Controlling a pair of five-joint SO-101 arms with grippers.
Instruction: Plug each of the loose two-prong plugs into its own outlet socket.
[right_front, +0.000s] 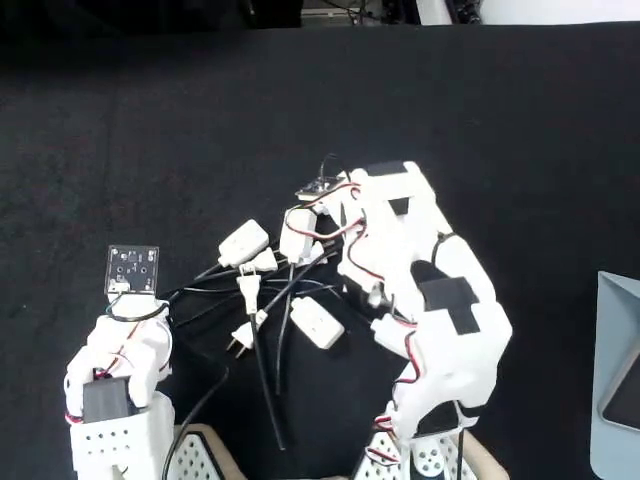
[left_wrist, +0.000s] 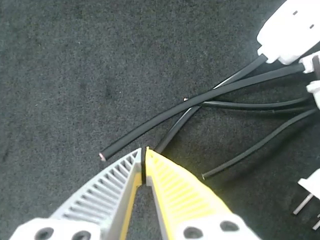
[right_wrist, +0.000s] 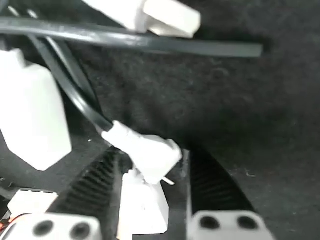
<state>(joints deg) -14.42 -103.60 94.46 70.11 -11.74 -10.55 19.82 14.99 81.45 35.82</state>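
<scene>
Several white outlet sockets and two-prong plugs with black cables lie tangled mid-table. One socket (right_front: 243, 242) lies left, another (right_front: 318, 323) lower, and a loose plug (right_front: 249, 288) rests between them. My right gripper (right_wrist: 150, 172) is over the tangle, its black fingers (right_wrist: 210, 185) open around a white plug (right_wrist: 147, 152) with a prong showing. A socket (right_wrist: 30, 115) lies close beside it. My left gripper (left_wrist: 144, 162) is shut and holds nothing, its tips touching near a cut cable end (left_wrist: 103, 156). A socket (left_wrist: 292, 25) and plug prongs (left_wrist: 302, 202) lie farther ahead of it.
The right arm (right_front: 410, 260) leans over the pile from the front right. The left arm (right_front: 120, 350) sits at the front left. A grey-blue tray (right_front: 620, 370) stands at the right edge. The black cloth (right_front: 150, 130) stretches bare to the back and left.
</scene>
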